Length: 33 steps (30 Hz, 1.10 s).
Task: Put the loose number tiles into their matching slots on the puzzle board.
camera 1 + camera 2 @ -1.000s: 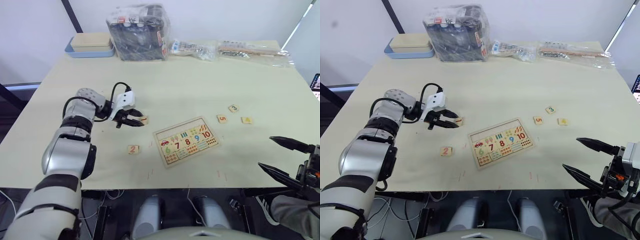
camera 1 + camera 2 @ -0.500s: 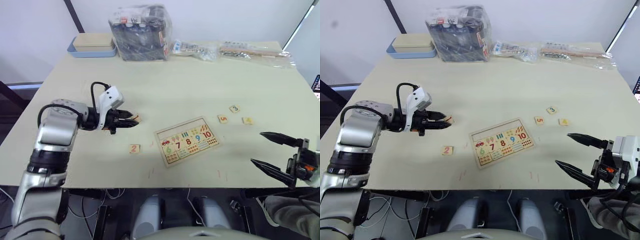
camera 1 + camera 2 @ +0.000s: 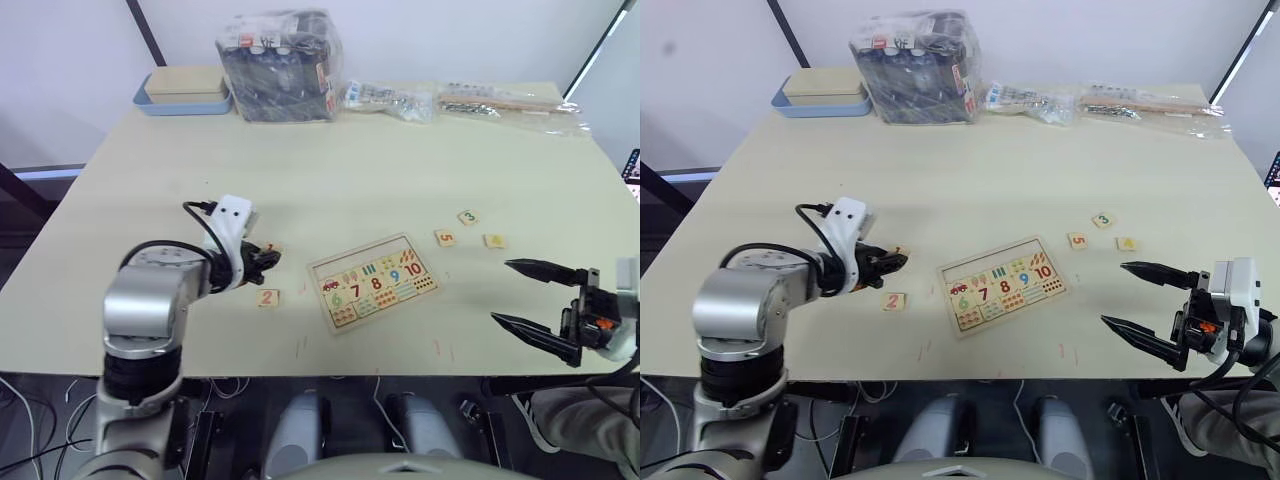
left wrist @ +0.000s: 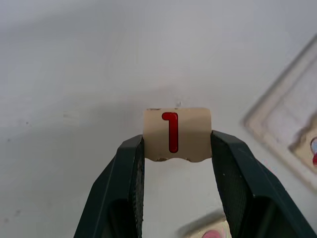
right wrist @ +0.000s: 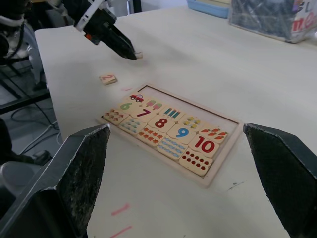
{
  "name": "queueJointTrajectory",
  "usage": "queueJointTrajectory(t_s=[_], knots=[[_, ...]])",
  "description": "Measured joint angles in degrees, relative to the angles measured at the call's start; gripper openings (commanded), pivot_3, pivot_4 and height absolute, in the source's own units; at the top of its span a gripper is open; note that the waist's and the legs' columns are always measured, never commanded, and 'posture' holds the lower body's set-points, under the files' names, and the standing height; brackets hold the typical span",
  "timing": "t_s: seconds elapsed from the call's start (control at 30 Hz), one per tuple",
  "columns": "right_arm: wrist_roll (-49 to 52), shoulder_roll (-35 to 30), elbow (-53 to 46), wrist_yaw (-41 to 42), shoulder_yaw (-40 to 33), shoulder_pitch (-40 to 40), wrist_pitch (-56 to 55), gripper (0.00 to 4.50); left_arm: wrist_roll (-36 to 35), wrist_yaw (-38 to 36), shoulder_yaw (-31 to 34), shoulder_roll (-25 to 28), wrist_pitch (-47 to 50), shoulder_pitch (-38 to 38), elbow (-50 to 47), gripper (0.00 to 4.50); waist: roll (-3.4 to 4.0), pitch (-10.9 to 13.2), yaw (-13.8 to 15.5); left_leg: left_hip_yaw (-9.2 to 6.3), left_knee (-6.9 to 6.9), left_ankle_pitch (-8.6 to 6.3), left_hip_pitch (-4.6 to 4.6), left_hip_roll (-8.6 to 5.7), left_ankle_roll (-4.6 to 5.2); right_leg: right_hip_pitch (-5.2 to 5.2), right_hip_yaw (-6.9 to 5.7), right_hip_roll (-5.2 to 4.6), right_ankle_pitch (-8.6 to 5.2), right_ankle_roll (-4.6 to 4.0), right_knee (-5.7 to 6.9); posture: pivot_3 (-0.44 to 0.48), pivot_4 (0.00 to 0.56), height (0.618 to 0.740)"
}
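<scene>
With tile 1 (image 4: 177, 134) clamped in the left tool (image 4: 177, 148), carry it to the puzzle board (image 3: 375, 281)'s first slot; the right tool (image 3: 1148, 310) idles wide open.

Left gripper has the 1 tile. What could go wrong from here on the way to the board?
The left gripper pinches the 1 tile only by its side edges near the fingertips, so it could twist or slip out. The 2 tile lies close to it, on the near side; a low pass might knock it.
</scene>
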Motion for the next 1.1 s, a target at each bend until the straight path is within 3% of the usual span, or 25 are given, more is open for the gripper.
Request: queueJointTrajectory(t_s=[0.03,0.2,0.5,0.8,1.0,1.07,1.1], knots=[[0.1,-0.6,0.0,0.5,0.0,0.3,0.6,4.50,1.2,5.1,0.9,-5.2,0.0,0.4,-1.1,1.46,0.00,0.0,0.0,-0.02,0.00,0.00,-0.01,-0.02,0.00,0.01,0.00,-0.01,0.00,0.00,-0.02,0.000,0.150,0.740],[0.9,-0.9,0.0,1.0,0.0,0.4,1.6,4.50,2.0,13.4,1.7,-10.4,0.0,0.5,-1.2,1.46,-0.01,0.0,-0.2,-0.04,0.00,0.00,0.02,-0.01,0.00,0.02,0.01,0.01,0.00,-0.01,0.00,0.000,0.150,0.740],[1.4,-2.1,0.2,1.4,-0.2,0.3,2.7,4.50,-1.7,22.5,2.3,-12.3,0.0,3.9,-2.4,1.46,0.00,0.0,0.0,-0.04,0.00,0.00,0.02,-0.02,0.00,0.03,0.01,-0.03,0.00,-0.01,-0.01,0.000,0.150,0.740],[1.7,-2.1,0.2,1.8,-1.9,1.3,2.8,4.50,-10.2,30.8,4.1,-12.2,0.0,5.2,-2.9,1.46,0.00,0.0,-0.1,-0.05,0.00,0.00,0.05,-0.02,-0.01,0.05,0.01,-0.05,0.01,-0.02,-0.03,0.000,0.150,0.740],[1.8,-2.1,0.2,2.2,-2.2,2.0,2.8,4.50,-19.9,37.3,6.0,-12.0,-0.1,6.1,-3.3,4.21,0.01,0.0,-0.1,-0.05,0.00,0.00,0.06,-0.02,-0.01,0.06,0.02,-0.07,0.00,-0.04,-0.03,0.000,0.150,0.740],[1.8,-2.1,0.2,2.3,-2.2,2.2,2.8,4.50,-26.2,38.9,6.4,-8.5,0.0,6.7,-3.3,4.42,0.01,0.0,-0.2,-0.07,-0.01,-0.01,0.08,0.01,-0.01,0.05,0.01,-0.06,-0.04,-0.11,-0.03,0.000,0.150,0.740],[1.9,-2.1,0.2,2.4,-2.4,2.6,2.7,4.50,-30.9,39.4,6.6,-4.0,0.0,7.5,-3.3,4.42,0.02,0.0,-0.4,-0.07,-0.03,-0.01,0.09,0.06,-0.02,0.03,0.02,-0.03,-0.05,-0.14,0.00,0.000,0.150,0.740]])
